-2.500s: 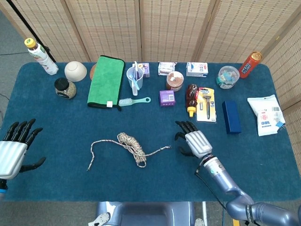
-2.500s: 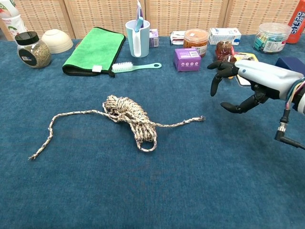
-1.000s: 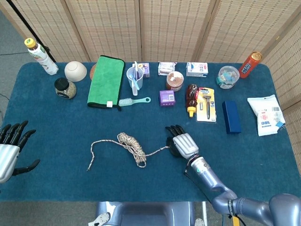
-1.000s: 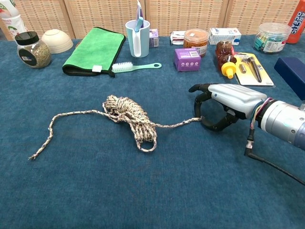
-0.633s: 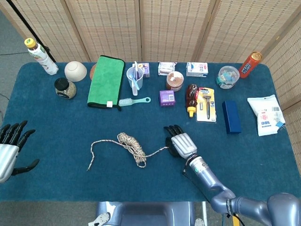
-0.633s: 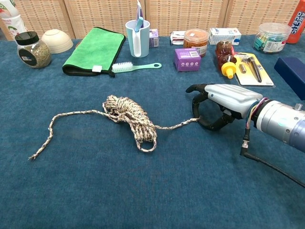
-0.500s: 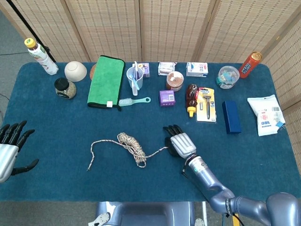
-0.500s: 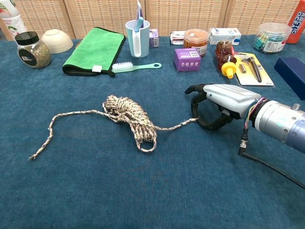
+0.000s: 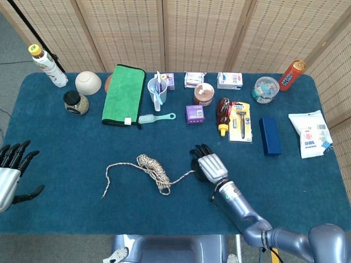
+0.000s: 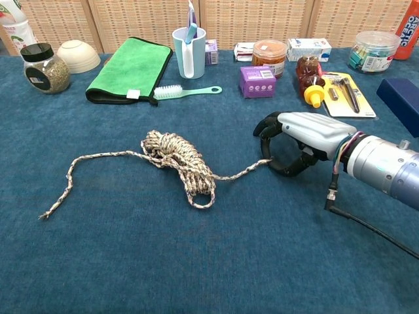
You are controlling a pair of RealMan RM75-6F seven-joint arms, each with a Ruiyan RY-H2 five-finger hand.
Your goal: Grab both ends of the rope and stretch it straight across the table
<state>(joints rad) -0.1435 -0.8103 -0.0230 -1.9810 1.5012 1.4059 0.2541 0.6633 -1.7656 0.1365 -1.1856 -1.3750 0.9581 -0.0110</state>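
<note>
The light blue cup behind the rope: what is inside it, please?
In the light blue cup, a blue-and-white stick-like item, perhaps a toothbrush, stands upright and rises above the rim. The cup's wall hides its lower part and anything else inside.

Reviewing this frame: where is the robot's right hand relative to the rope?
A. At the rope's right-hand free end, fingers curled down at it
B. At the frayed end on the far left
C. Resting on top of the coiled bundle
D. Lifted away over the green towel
A: the right hand sits at the free end of the rope, fingers curled around it.
</note>
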